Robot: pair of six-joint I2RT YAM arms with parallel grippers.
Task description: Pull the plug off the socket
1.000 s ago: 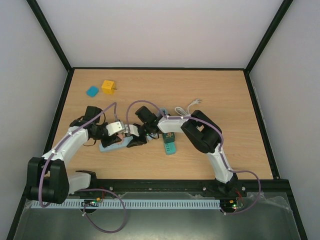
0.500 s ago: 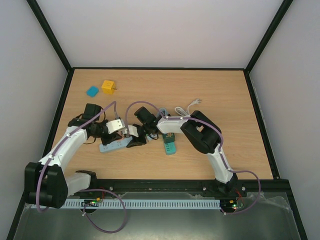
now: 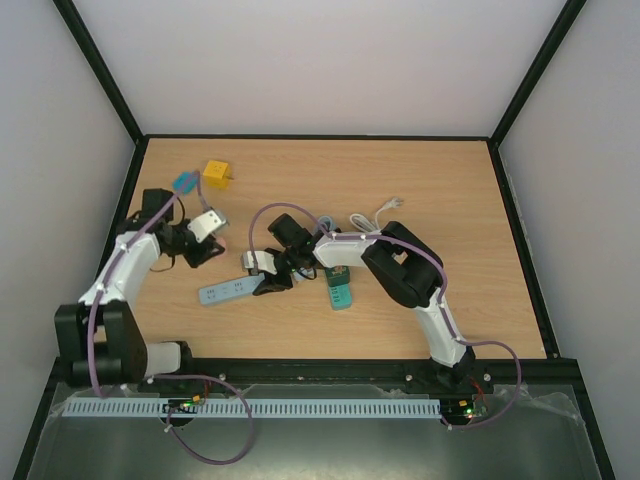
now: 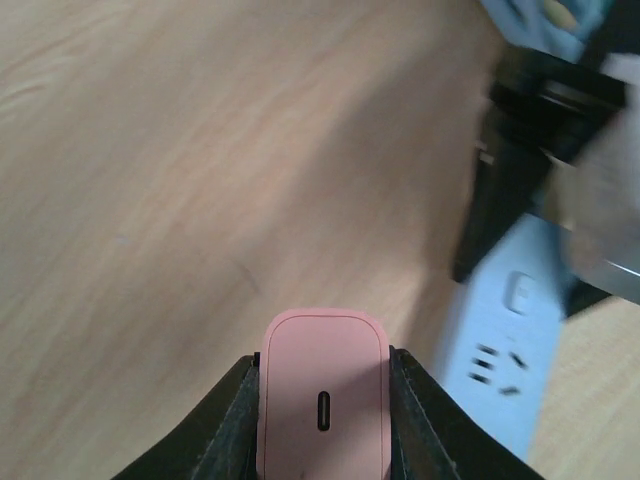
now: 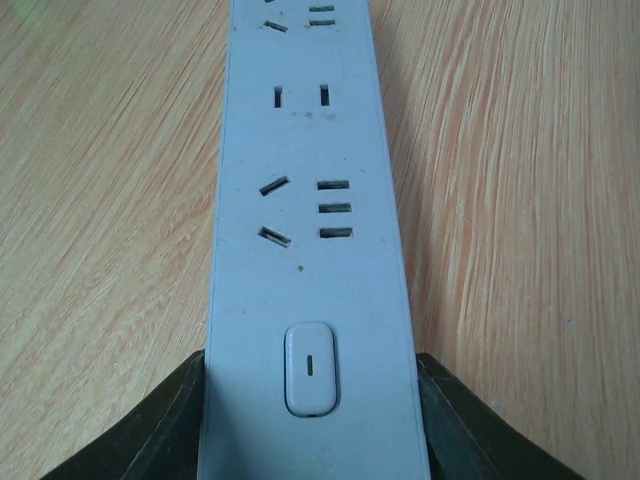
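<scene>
Plug (image 4: 322, 425): pink, clear of the power strip (image 5: 305, 200), held above bare wood near the left edge of the counter (image 3: 450, 200).
Left gripper (image 4: 322, 372): jaws clamped on the plug's two sides.
Strip position: pale blue, flat on the wood, left of the middle toward the near edge; the sockets in view are empty.
Right gripper (image 5: 310, 420): jaws closed on the strip's switch end, one finger on each side.
Far left corner: yellow cube (image 3: 215, 173), with a blue piece (image 3: 184, 182) just beside it.
Middle: green box (image 3: 339, 290) by the right arm; white cable (image 3: 375, 213) beyond it.
</scene>
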